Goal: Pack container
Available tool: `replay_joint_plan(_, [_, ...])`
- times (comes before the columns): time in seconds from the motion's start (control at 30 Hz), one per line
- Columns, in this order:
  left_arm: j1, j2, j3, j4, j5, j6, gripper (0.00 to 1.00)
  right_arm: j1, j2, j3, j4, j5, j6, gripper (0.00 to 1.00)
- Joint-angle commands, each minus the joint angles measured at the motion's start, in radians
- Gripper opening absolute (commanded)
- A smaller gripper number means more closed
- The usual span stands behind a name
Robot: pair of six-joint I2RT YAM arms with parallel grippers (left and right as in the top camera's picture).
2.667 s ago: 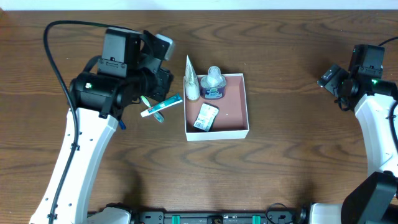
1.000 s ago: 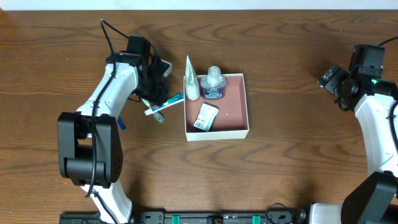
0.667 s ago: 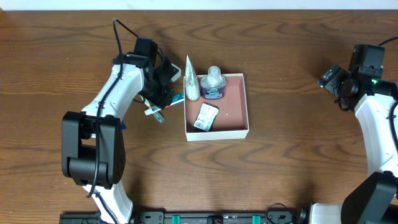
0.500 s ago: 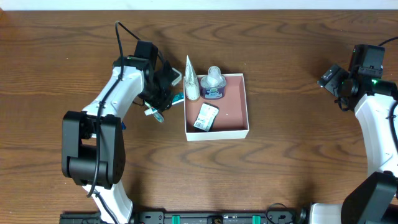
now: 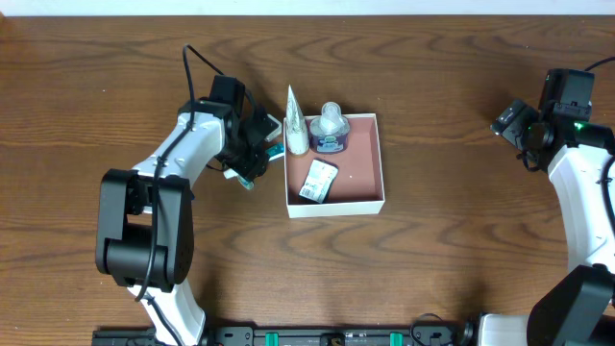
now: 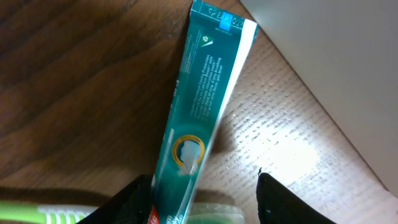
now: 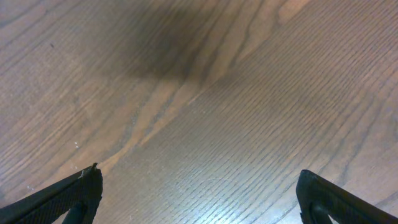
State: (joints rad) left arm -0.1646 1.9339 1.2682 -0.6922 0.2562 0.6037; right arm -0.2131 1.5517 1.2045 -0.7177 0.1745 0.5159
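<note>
Even overhead light, wrist cams soft, table (image 6: 273,155) glare

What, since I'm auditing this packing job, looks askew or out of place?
The white tube stands propped in the container's corner, sticking up past the rim. The teal toothpaste and green toothbrush lie outside on the table, by the left fingers.

My two arms look built alike: the left arm (image 5: 183,154) and right arm (image 5: 584,197) wear smooth white shells between blocky black joint housings. A thin black cable (image 5: 186,53) loops off the left one, a small green light (image 5: 579,126) glows on the right, and the fingers (image 7: 79,194) are matte black.
</note>
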Motion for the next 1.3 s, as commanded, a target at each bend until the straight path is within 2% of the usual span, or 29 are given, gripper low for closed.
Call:
replay_joint_plan(0.0, [0.003, 0.008, -0.045, 0.039, 0.005, 0.014, 0.54, -0.003, 0.006, 0.005, -0.001, 0.005, 0.011, 0.99])
replay_joint_plan(0.17, [0.003, 0.008, -0.092, 0.108, 0.005, 0.013, 0.55, -0.003, 0.006, 0.005, -0.001, 0.005, 0.011, 0.99])
replay_joint_plan(0.23, [0.003, 0.008, -0.098, 0.115, 0.005, 0.013, 0.51, -0.003, 0.006, 0.005, -0.001, 0.005, 0.011, 0.99])
replay_joint_plan(0.3, [0.003, 0.008, -0.099, 0.119, 0.0, 0.013, 0.41, -0.003, 0.006, 0.005, -0.001, 0.005, 0.011, 0.99])
replay_joint_plan(0.37, [0.003, 0.008, -0.099, 0.126, -0.028, 0.012, 0.22, -0.003, 0.006, 0.005, -0.001, 0.005, 0.011, 0.99])
replay_joint_plan(0.43, [0.003, 0.008, -0.098, 0.13, -0.045, -0.005, 0.15, -0.003, 0.006, 0.005, -0.001, 0.005, 0.011, 0.99])
replay_joint_plan(0.53, [0.003, 0.008, -0.098, 0.137, -0.066, -0.056, 0.14, -0.003, 0.006, 0.005, -0.001, 0.005, 0.011, 0.99])
replay_joint_plan(0.73, [0.003, -0.003, -0.092, 0.136, -0.068, -0.094, 0.06, -0.003, 0.006, 0.005, -0.001, 0.005, 0.011, 0.99])
replay_joint_plan(1.03, [0.004, -0.2, -0.016, 0.111, -0.234, -0.362, 0.06, -0.003, 0.006, 0.005, -0.001, 0.005, 0.011, 0.99])
replay_joint_plan(1.2, [0.004, -0.389, -0.013, 0.107, -0.216, -0.557, 0.06, -0.003, 0.006, 0.005, -0.001, 0.005, 0.011, 0.99])
replay_joint_plan(1.27, [0.0, -0.457, -0.013, 0.102, -0.103, -0.549, 0.06, -0.003, 0.006, 0.005, -0.001, 0.005, 0.011, 0.99])
